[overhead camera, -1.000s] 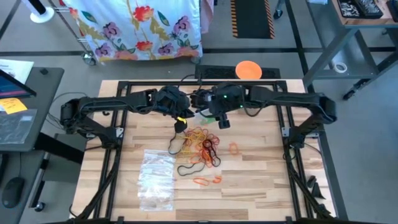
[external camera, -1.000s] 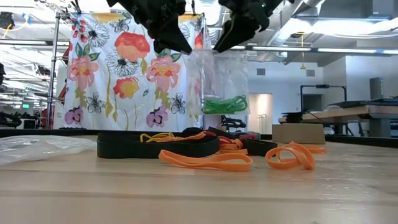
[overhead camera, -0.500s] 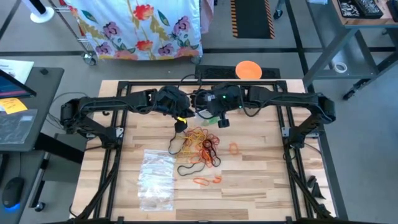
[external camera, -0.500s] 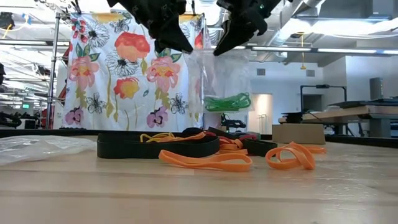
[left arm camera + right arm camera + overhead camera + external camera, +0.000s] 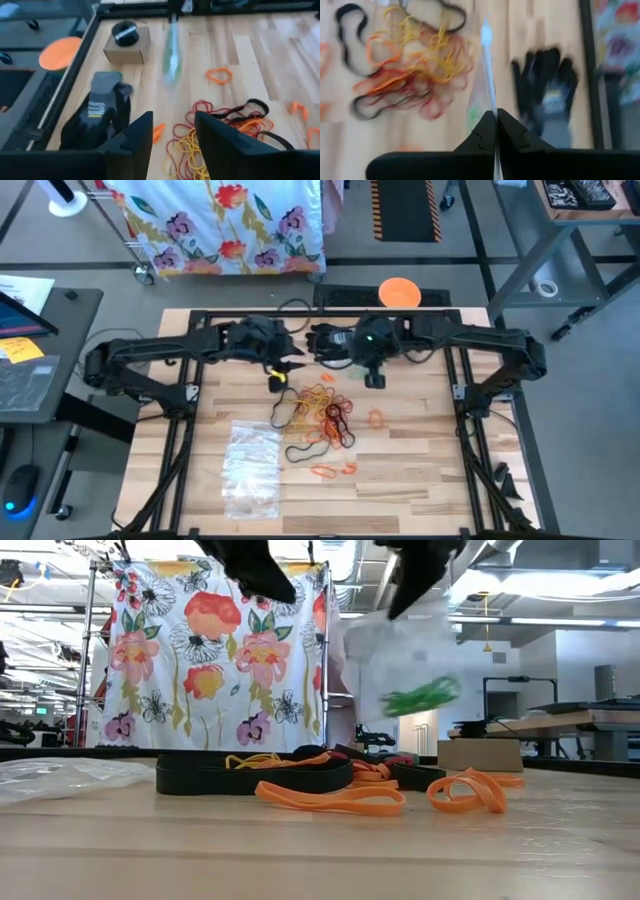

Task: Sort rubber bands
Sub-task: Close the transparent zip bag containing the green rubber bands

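Right gripper (image 5: 495, 120) pinches clear bag (image 5: 400, 670) aloft | left gripper (image 5: 172, 131) spread, empty | rubber bands (image 5: 322, 408): we judge light, stretchy; hook one loop

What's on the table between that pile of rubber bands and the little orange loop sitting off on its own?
Bare wood only: the high view shows nothing between the pile of rubber bands and the lone orange loop.
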`<move>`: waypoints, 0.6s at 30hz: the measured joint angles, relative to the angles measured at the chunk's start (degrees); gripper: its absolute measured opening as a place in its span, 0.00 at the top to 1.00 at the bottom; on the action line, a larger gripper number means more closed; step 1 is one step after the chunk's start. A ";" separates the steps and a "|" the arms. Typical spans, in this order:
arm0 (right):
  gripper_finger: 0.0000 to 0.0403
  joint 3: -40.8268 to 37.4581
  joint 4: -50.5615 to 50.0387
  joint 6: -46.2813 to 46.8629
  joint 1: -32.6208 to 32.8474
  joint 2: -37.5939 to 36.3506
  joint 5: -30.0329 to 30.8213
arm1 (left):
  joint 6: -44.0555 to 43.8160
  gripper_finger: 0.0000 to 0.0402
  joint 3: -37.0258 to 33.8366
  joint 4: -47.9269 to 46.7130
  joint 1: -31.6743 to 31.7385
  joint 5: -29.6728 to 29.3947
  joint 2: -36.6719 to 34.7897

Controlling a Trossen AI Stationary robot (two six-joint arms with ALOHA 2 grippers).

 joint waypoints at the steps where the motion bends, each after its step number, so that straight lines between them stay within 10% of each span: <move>1: 1.00 -0.04 -2.14 2.95 1.10 -0.77 0.01 | -0.02 0.63 -0.69 -0.09 -0.01 0.01 -1.17; 18: 1.00 -33.02 -0.58 71.47 37.07 -29.89 3.50 | -2.85 0.63 -15.99 11.87 -2.73 3.04 -7.96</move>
